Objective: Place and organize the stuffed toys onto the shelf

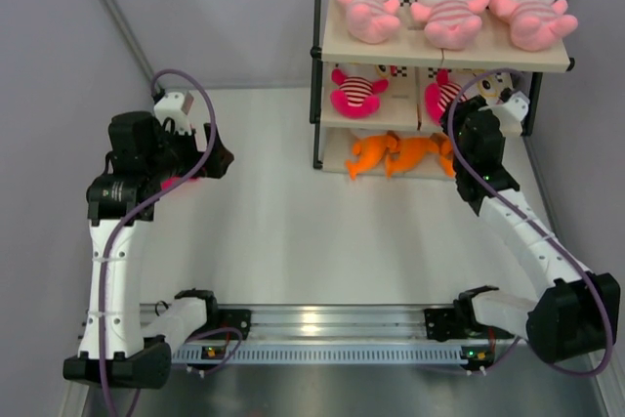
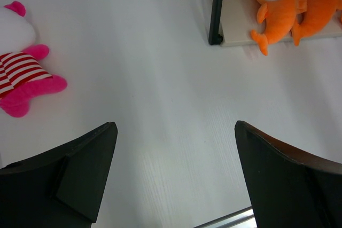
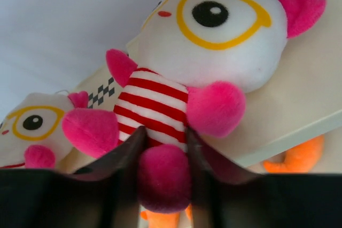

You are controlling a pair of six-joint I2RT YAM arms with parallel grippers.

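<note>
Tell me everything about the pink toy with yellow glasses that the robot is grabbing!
The toy is soft plush: a big white head with a yellow ring round a black eye, a tiny red mouth, a hot-pink ear, a red-and-white striped belly, hot-pink arms and legs. It lies belly up on the shelf's middle board, beside another toy like it. The right gripper pinches one leg between its dark fingers.

Top-board toys [image 1: 449, 7]: pale pink, striped bellies.
Middle-board toys [image 3: 214, 30]: hot pink, white faces, red-white stripes, yellow eye rings.
Bottom-board toys [image 1: 395, 153]: orange.
Shelf [image 1: 439, 54]: beige boards, black posts, checkered strips.
Toy at left edge [image 2: 24, 73]: hot pink, red-white stripes.
</note>
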